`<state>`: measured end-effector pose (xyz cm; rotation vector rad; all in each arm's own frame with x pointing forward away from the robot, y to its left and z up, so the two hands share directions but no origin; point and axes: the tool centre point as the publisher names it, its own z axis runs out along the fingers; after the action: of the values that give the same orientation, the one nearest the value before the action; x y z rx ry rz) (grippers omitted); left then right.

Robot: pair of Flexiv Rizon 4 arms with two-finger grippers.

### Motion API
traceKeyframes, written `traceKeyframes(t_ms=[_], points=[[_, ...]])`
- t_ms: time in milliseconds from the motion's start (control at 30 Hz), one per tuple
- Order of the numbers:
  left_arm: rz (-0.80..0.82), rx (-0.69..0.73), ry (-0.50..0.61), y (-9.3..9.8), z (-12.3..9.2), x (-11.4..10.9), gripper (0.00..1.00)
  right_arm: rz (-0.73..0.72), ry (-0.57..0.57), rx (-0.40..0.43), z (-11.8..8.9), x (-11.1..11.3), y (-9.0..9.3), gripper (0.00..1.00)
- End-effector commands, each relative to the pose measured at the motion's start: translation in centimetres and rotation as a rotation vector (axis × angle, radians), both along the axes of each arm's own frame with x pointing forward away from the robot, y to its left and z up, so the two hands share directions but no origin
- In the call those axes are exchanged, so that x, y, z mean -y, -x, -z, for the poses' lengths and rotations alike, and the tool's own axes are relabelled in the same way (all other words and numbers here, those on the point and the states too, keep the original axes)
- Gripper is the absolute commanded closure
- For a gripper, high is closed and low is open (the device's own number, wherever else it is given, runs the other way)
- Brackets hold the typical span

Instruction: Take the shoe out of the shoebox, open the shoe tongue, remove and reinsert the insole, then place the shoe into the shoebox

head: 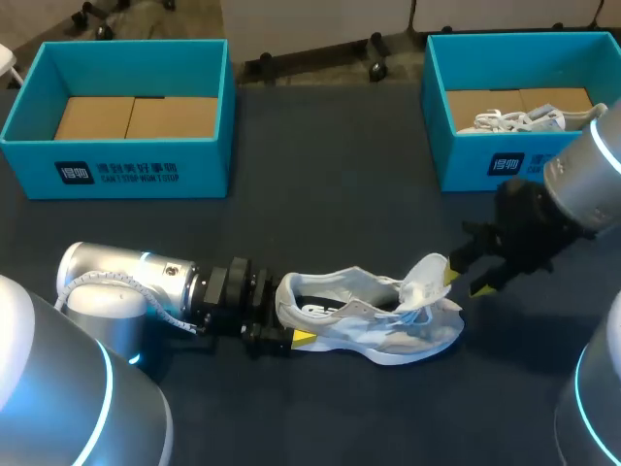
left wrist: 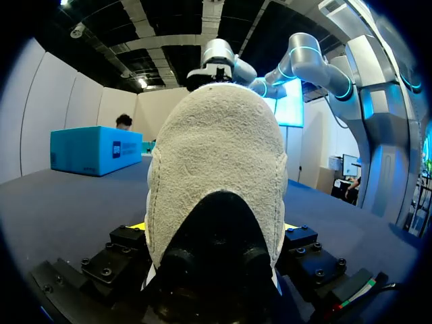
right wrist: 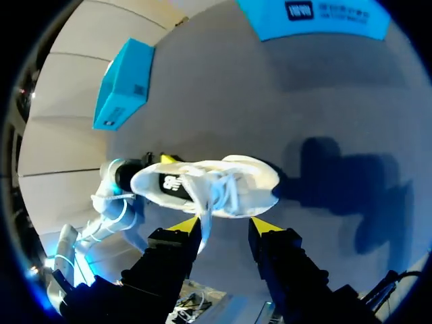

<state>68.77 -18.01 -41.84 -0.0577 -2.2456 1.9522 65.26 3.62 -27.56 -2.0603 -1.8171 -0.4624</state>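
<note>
Where the shoe [head: 369, 316] lies: worktop [head: 330, 175].
My left jaws: clamped on its heel [left wrist: 216, 175].
My right jaws: parted, beside the tongue [head: 427, 274].

Showing white print on fronts of the left box [head: 116, 173] and right box [head: 505, 165]; nothing reading clearly there.

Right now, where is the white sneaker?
In the head view the white sneaker lies on the table, near the front middle, with its heel in the left claw and its tongue beside the half-open right claw.
</note>
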Motion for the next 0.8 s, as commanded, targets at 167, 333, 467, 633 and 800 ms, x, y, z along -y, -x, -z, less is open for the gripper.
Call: traceKeyframes(t_ms=[167, 333, 467, 633, 800], points=[[-0.001, 0.0, 0.001, -0.1, 0.3, 0.0, 1.0, -0.246, 0.349, 0.049, -5.7, -3.1, -0.6, 0.98], [-0.001, 0.0, 0.001, -0.1, 0.3, 0.0, 1.0, -0.489, 0.429, 0.135, -7.2, -5.2, -0.7, 1.0], [-0.001, 0.0, 0.001, -0.1, 0.3, 0.0, 1.0, -0.664, 0.457, 0.165, -7.6, -7.6, -1.6, 1.0], [-0.001, 0.0, 0.001, -0.1, 0.3, 0.0, 1.0, -0.903, 0.458, 0.17, -7.4, -11.8, -2.3, 1.0], [-0.001, 0.0, 0.001, -0.1, 0.3, 0.0, 1.0, -0.973, 0.372, 0.16, -6.8, -13.4, -2.2, 1.0]])
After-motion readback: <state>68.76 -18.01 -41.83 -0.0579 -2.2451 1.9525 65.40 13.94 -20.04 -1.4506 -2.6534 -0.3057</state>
